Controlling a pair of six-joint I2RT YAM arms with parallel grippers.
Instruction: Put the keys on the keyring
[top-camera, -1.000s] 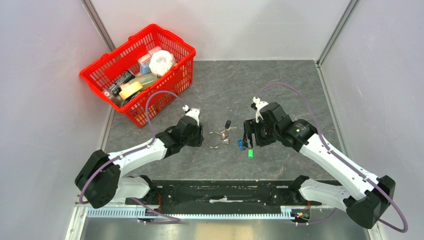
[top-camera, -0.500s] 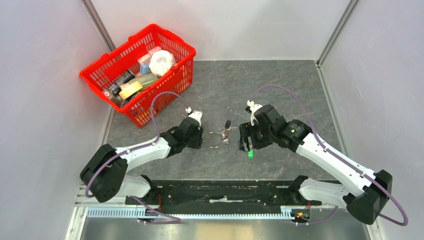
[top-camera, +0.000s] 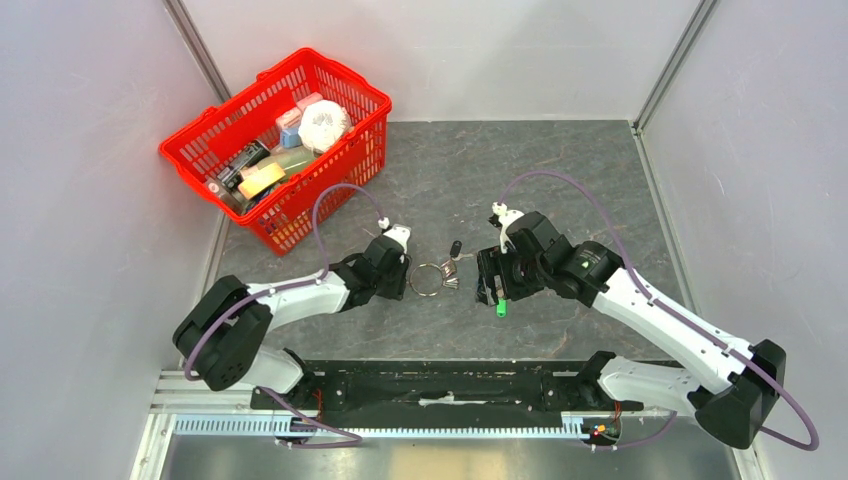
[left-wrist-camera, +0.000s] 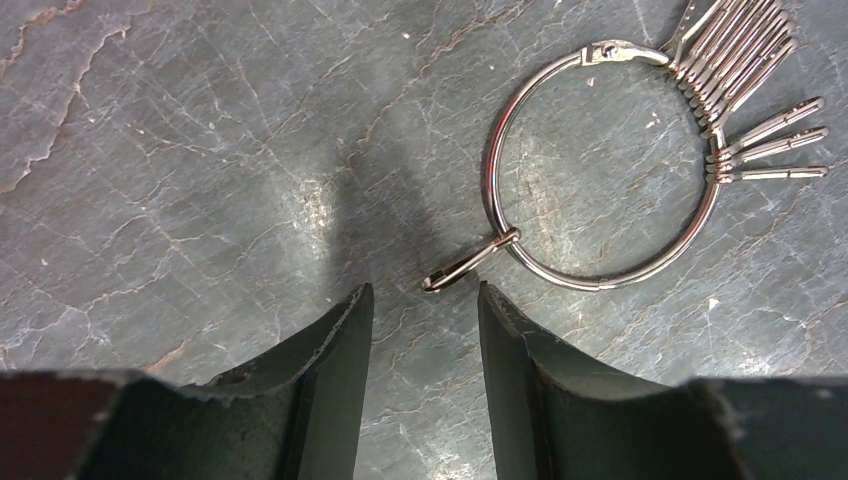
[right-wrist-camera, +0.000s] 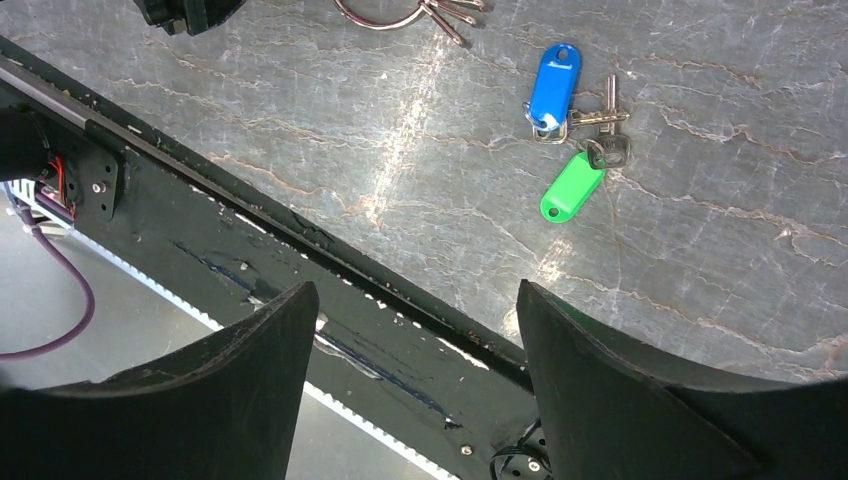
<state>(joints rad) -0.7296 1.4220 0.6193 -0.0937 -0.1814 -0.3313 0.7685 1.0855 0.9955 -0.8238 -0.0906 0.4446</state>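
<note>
Closing in from both sides over the last second: the right claw (top-camera: 489, 279) has slid left toward the loose keys. The left arm has tucked its elbow in, while the left claw (top-camera: 396, 272) stays parked at the left edge of the keyring (top-camera: 427, 278). Read: set-up for threading. Nothing is picked up and no loose key is added yet.

State of the left claw: slightly parted, narrow gap, holding nothing. Wrist view shows the ring flat on the desk (top-camera: 560, 170) and closed. A safety pin hanging on the ring points into the gap between the fingertips, just short of them. It looks apart, but I can't rule out contact. The other safety pins already on the ring fan out on its far side.

State of the right claw: spread wide, empty, hanging above the desk, touching nothing. Ahead of it lie the blue-tagged key (right-wrist-camera: 555, 83) and green-tagged key (right-wrist-camera: 572, 187), close together with their silver blades between them. The black-headed key (top-camera: 456, 247) lies by itself, just beyond the ring.

Judgement: left probably grips the single safety pin, and right fetches blue or green first.
</note>
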